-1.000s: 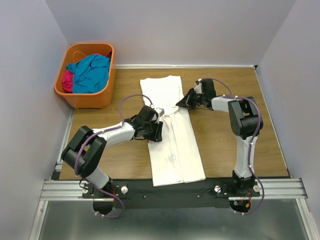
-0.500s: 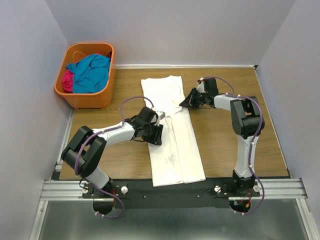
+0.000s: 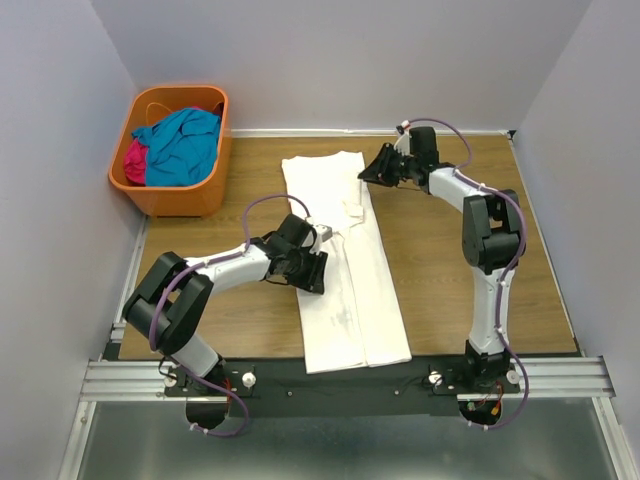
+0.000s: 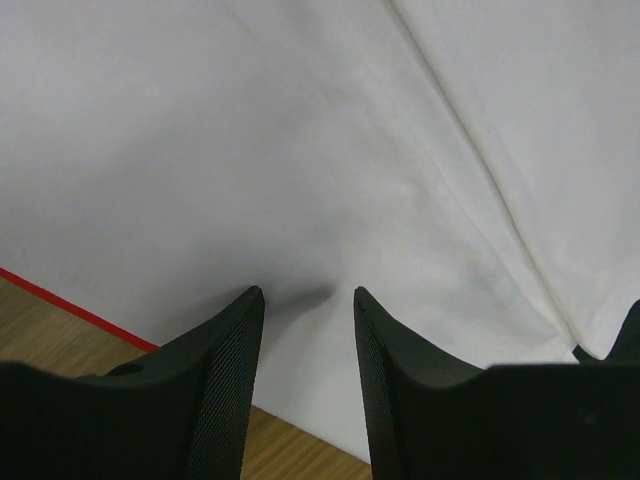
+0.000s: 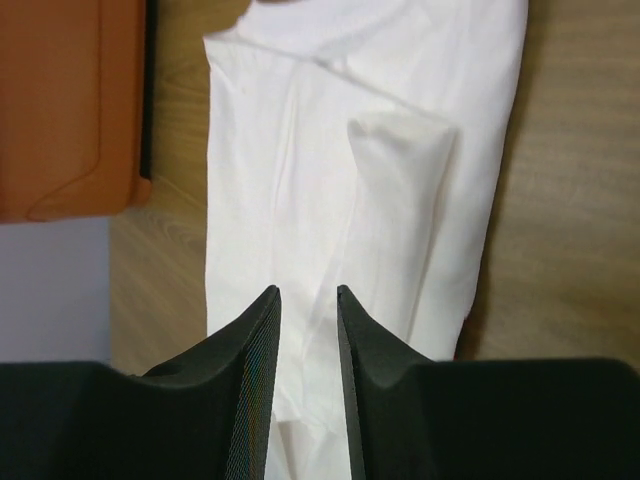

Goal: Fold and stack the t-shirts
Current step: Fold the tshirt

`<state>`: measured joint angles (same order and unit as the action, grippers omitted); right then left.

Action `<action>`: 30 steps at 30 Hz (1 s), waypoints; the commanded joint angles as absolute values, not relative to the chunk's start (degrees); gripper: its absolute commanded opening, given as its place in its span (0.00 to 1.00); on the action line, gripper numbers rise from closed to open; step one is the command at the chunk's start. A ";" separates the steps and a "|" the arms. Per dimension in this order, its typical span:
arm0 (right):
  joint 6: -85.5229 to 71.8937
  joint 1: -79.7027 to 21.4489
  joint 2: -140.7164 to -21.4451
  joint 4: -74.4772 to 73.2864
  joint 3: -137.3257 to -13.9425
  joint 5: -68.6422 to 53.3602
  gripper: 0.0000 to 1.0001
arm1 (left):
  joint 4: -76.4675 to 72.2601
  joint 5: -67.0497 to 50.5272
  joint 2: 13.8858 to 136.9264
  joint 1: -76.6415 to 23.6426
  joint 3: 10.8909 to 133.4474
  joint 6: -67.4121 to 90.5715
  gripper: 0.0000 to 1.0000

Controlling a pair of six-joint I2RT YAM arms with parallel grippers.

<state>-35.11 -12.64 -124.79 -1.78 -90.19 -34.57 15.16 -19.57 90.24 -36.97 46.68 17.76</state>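
White t-shirt (image 3: pixel 350 290) lay in a long strip. Left gripper (image 3: pixel 308 270) parted, resting on its edge; right gripper (image 3: pixel 366 174) parted, empty. Likely best: keep that edge pinned flat for the crosswise fold.

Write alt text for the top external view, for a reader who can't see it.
A white t-shirt, folded lengthwise into a long strip, lies on a wooden table. The left gripper sits on its left edge, and the right gripper, jaws apart, is by its far right edge. An orange basket at the far left holds a teal-blue t-shirt and a magenta t-shirt.
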 commanded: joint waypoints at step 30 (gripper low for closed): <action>-30.94 -11.51 -146.86 -2.72 -114.70 -38.67 0.27 | 17.23 -24.43 95.19 -40.87 45.70 17.84 0.49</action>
